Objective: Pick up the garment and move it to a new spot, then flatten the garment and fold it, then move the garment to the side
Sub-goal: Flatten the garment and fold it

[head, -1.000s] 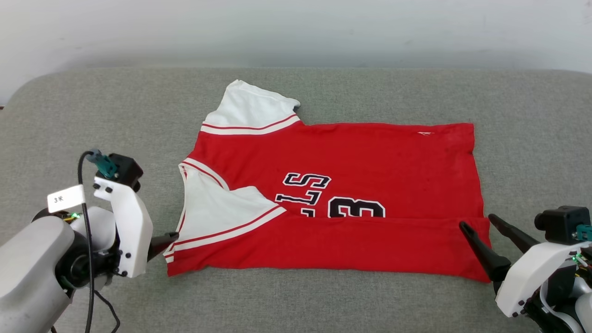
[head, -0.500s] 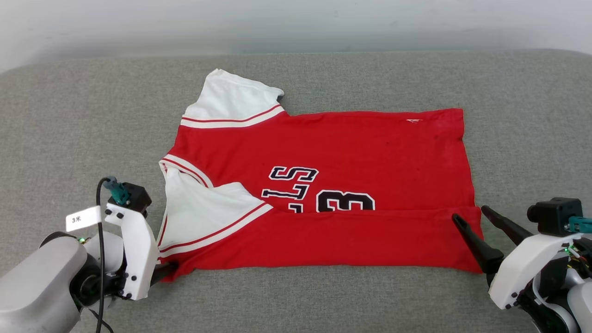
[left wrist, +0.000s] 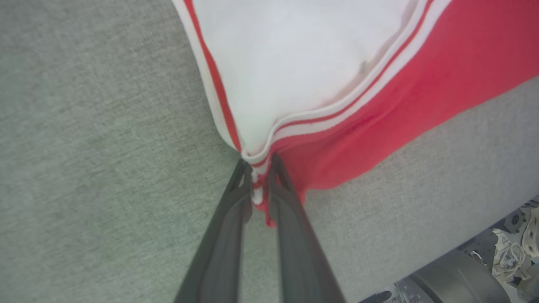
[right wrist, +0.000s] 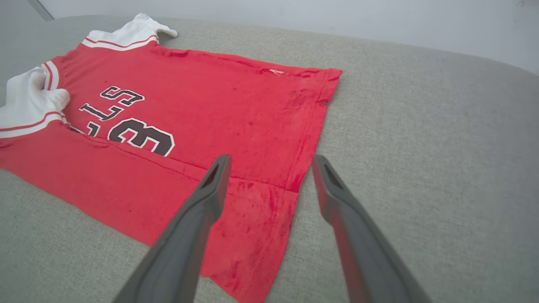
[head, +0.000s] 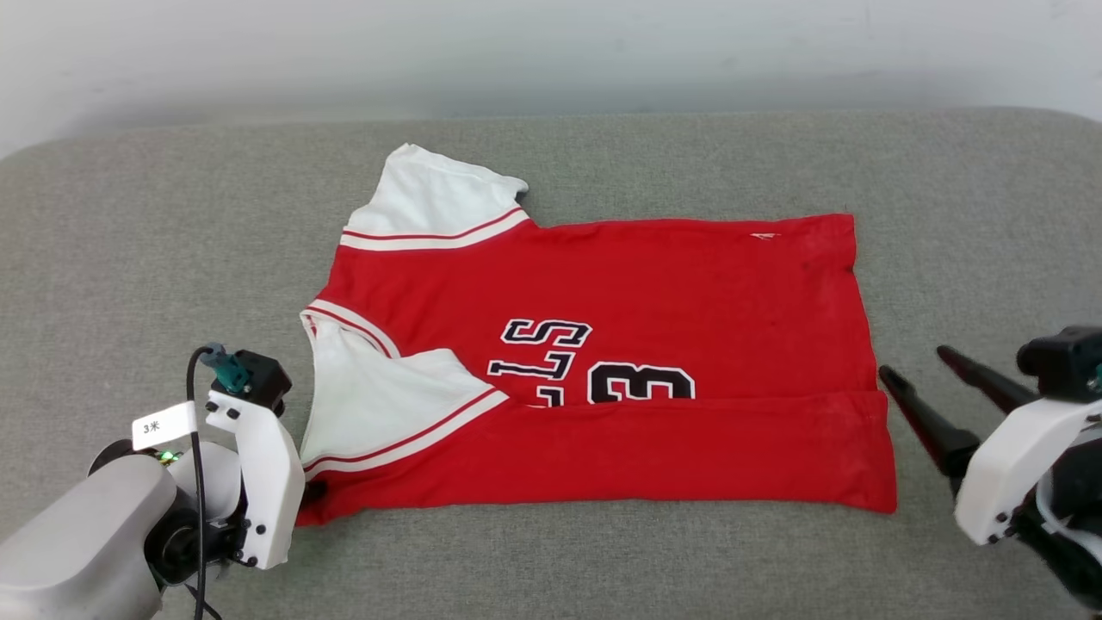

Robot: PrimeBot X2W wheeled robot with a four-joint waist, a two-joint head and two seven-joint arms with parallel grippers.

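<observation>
Left wrist view: left claw (left wrist: pixel 257 168) clenched on the shirt (left wrist: pixel 379 105), both dark fingers nipping the corner where the striped sleeve trim meets the red body, with cloth bunched between the tips. That corner sits at the neck end of the near edge. Head view: right claw (head: pixel 915 362) released, fingers well spread, holding nothing, poised just beside the hem (head: pixel 863 327) at the opposite end. Whether a tip touches cloth, cannot tell. Between the two claws runs a long red flap (head: pixel 646 456), the near side of the shirt turned over onto the front. Its fold line cuts across the lower part of the number (head: pixel 641 383) and the black letters beside it. Near sleeve (head: pixel 387 396) lies turned in over the chest. Far sleeve (head: pixel 430 194) sticks out flat past the far edge, not tucked. Shirt rests spread and mostly smooth in the middle of the grey cushion (head: pixel 129 258), neck toward the robot's left, hem toward its right, pale wall (head: pixel 551 52) behind. Judgement on progress: placing and flattening look done, and folding is under way with one lengthwise fold laid. One claw is gripping and the other is not, so the next fold looks half set up. Left to do, by my reckoning: bring in the far side and far sleeve, fold end over end, then carry the bundle off to the side.
</observation>
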